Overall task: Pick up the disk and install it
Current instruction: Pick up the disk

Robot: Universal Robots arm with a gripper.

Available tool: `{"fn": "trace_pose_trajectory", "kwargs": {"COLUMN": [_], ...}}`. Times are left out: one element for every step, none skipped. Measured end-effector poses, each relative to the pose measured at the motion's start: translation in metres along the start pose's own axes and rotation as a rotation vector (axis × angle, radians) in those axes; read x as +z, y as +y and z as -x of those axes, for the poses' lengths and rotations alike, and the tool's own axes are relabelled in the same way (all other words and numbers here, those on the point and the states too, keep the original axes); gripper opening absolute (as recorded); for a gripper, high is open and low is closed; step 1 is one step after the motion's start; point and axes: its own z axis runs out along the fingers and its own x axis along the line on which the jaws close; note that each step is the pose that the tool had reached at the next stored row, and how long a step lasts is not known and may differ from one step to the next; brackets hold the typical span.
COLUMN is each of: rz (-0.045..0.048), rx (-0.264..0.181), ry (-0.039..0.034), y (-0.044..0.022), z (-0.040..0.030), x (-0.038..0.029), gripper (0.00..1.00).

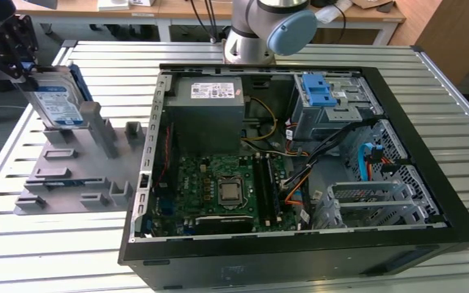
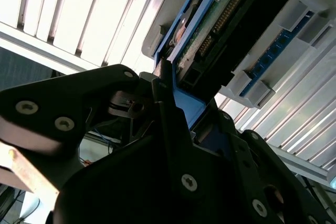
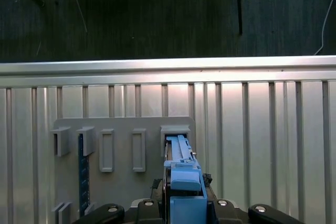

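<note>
So the end effector [image 1: 10, 64] is clamped on the disk [image 1: 55, 104], way over at the exterior view's left, well apart from the open computer case [image 1: 300, 262]. The disk stands on edge, tilted a bit, label side facing the camera, with its blue bracket [image 1: 78, 82] running along the edges. It's right over the grey fixture plate [image 1: 71, 177] that sits on the slatted metal bench [image 1: 39, 250]. Can't tell if its lower edge is touching the plate or just clear of it, since one of the plate's grey posts [image 1: 92, 122] is in front.

In the second wrist view a black finger [image 2: 164, 95] presses against the blue bracket. In the first wrist view the disk is edge-on, lined up with a slot [image 3: 176, 132] in the plate.

Inside the case, the drive cage with the blue latch [image 1: 324, 91] sits in the far corner next to the power supply [image 1: 210, 97].
</note>
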Motion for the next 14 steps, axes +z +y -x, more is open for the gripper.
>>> {"fn": "trace_pose_trajectory", "kwargs": {"rz": [0.0, -0.0001, 0.0001, 0.0, 0.0, 0.0, -0.0001, 0.0, -0.0001, 0.0, 0.0, 0.0, 0.0, 0.0], "rx": [0.0, 0.0, 0.0, 0.0, 0.0, 0.0, 0.0, 0.0, 0.0, 0.0, 0.0, 0.0, 0.0, 0.0], "ry": [0.0, 0.0, 0.0, 0.0, 0.0, 0.0, 0.0, 0.0, 0.0, 0.0, 0.0, 0.0, 0.0, 0.0], "y": [0.0, 0.0, 0.0, 0.0, 0.0, 0.0, 0.0, 0.0, 0.0, 0.0, -0.0001, -0.0001, -0.0001, -0.0001], "z": [0.0, 0.0, 0.0, 0.0, 0.0, 0.0, -0.0001, -0.0001, -0.0001, -0.0001, -0.0001, -0.0001, -0.0001, -0.0001], "x": [-0.0009, -0.0019, -0.0028, -0.0037, -0.0046, -0.0055, -0.0064, -0.0075, -0.0084, -0.0094, -0.0104, -0.0113, -0.012, -0.0128], "gripper": [0.36, 0.36, 0.36, 0.36, 0.36, 0.36, 0.36, 0.36, 0.36, 0.36, 0.36, 0.36, 0.36, 0.36]}}
